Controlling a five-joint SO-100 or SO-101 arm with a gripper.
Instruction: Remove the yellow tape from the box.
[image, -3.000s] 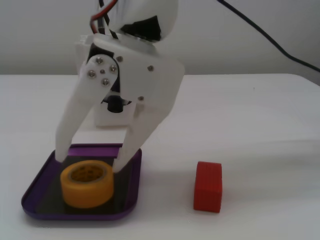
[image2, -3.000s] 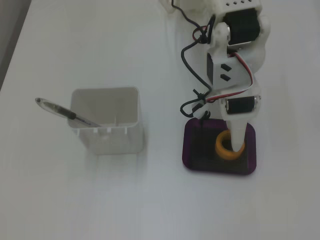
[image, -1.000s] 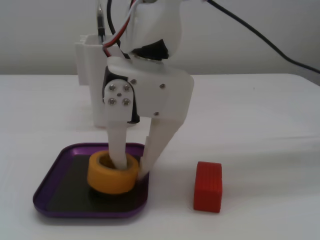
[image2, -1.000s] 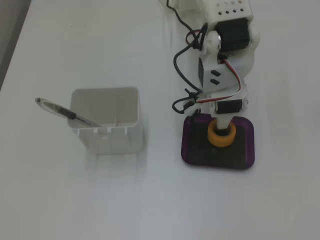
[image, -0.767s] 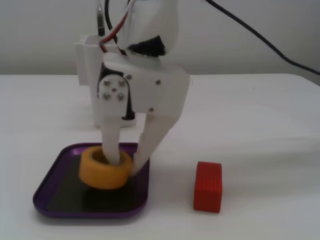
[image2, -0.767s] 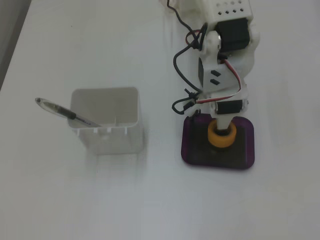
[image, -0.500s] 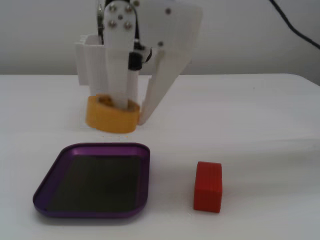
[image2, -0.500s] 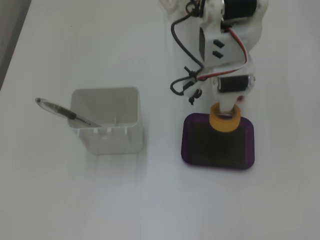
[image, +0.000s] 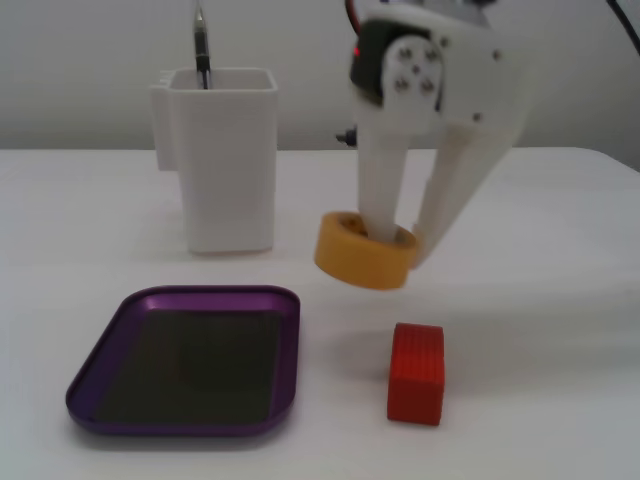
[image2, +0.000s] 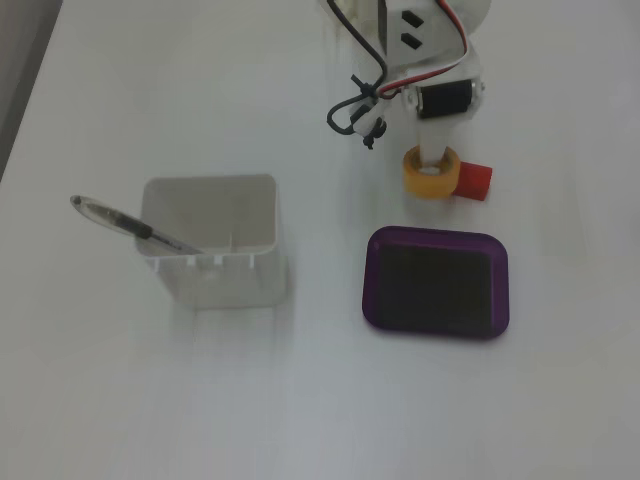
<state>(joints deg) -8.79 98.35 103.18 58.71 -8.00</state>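
The yellow tape (image: 360, 262) is a yellow-orange ring held tilted, seemingly just above the table, outside the purple box (image: 290, 350). My gripper (image: 402, 240) is shut on the tape, with one white finger in its hollow core and the other against its outer wall. In a fixed view from above, the tape (image2: 415, 178) sits under the gripper (image2: 432, 165), just beyond the far edge of the box (image2: 437, 234). The box shows only its dark flat bottom.
A red ribbed block (image: 417, 372) lies on the table right of the box and touches or nearly touches the tape from above (image2: 475, 181). A tall white container (image: 225, 160) with a pen (image2: 130, 225) stands behind and left of the box. Arm cables (image2: 358, 110) hang nearby.
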